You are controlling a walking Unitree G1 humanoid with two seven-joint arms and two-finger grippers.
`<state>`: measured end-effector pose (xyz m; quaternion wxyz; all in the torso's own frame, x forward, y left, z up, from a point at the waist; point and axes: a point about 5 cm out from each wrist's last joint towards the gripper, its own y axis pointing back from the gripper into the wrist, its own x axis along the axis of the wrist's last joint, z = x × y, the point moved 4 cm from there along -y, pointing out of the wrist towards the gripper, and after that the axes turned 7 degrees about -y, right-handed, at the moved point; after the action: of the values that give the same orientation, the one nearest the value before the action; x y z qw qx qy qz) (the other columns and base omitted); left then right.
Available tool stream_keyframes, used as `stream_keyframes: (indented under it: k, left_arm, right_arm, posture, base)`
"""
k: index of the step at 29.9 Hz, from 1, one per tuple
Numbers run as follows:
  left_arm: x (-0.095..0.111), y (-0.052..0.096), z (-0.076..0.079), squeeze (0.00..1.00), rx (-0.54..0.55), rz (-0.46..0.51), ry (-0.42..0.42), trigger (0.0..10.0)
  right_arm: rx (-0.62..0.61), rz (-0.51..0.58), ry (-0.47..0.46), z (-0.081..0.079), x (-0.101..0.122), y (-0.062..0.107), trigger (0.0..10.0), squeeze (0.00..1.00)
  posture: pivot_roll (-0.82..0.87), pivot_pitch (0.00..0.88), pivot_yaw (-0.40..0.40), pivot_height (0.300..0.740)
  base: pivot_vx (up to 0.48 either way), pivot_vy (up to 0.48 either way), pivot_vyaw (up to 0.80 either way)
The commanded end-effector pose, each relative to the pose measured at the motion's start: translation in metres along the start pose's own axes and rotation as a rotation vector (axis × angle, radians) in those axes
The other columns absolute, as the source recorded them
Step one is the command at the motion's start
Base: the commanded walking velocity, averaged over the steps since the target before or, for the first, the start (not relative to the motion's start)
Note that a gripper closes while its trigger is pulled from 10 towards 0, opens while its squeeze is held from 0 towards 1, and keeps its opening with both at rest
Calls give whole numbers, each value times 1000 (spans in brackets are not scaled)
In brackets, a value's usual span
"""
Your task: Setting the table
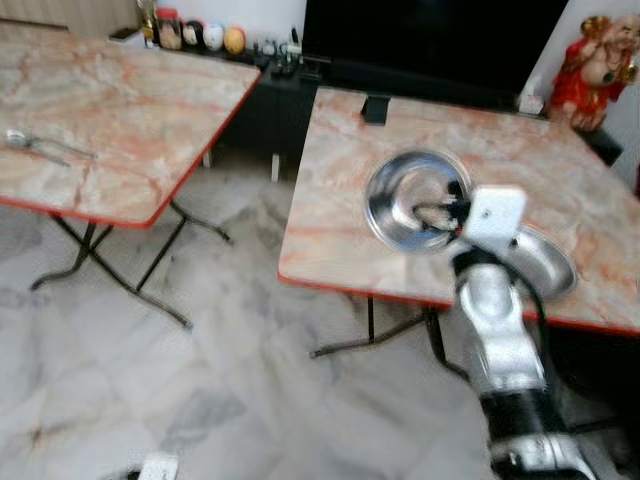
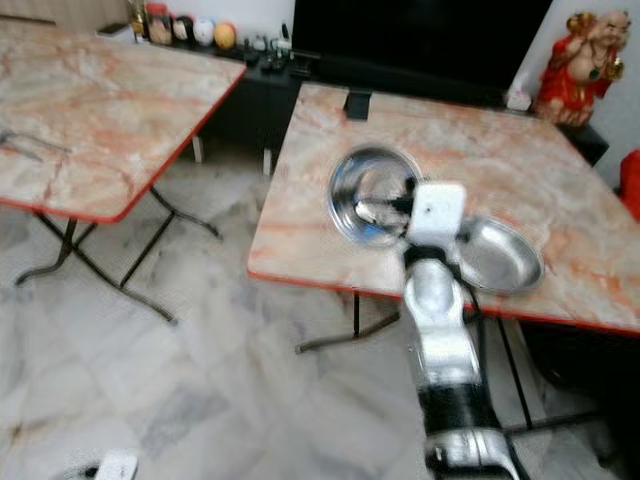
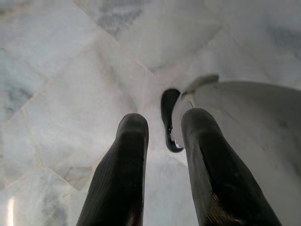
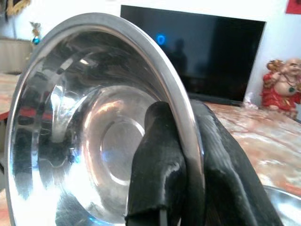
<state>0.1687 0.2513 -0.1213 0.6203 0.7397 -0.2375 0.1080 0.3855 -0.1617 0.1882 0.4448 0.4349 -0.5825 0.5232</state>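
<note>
A shiny steel bowl (image 1: 415, 200), round with a flat base and holding nothing, is tilted above the marble table (image 1: 560, 180), its rim pinched by the right gripper (image 4: 188, 155), beside a second steel dish (image 1: 545, 262), while the left gripper (image 3: 162, 155) hangs parted over the floor (image 3: 56, 70).

No legible text, label, brand, number or sign. Jars (image 1: 170, 30) on the dark cabinet carry labels, too blurred to read. Television screen (image 4: 188, 56) is dark, with one small blue glowing mark on it, no characters resolved. White plate on the right arm's wrist (image 1: 494, 214) is blank.
</note>
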Motion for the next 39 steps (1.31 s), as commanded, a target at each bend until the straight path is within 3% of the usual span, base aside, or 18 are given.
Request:
stream_keyframes:
  k: [1, 24, 39]
  left_arm:
    - [-4, -1, 12, 0, -38, -16, -15, 10000]
    - [-7, 1, 11, 0, -56, -20, -29, 10000]
    - [-10, 1, 13, 0, -68, -24, -51, 10000]
  right_arm:
    - [-38, 8, 10, 13, 3, 0, 10000, 0]
    - [-62, 13, -28, 16, 3, 3, 10000, 0]
    - [-63, 18, -3, 16, 4, 3, 10000, 0]
  posture:
    - [162, 0, -113, 707]
    - [136, 0, -85, 707]
    - [136, 0, -90, 707]
  base:
    - [0, 0, 0]
    - [0, 0, -98]
    - [287, 0, 0]
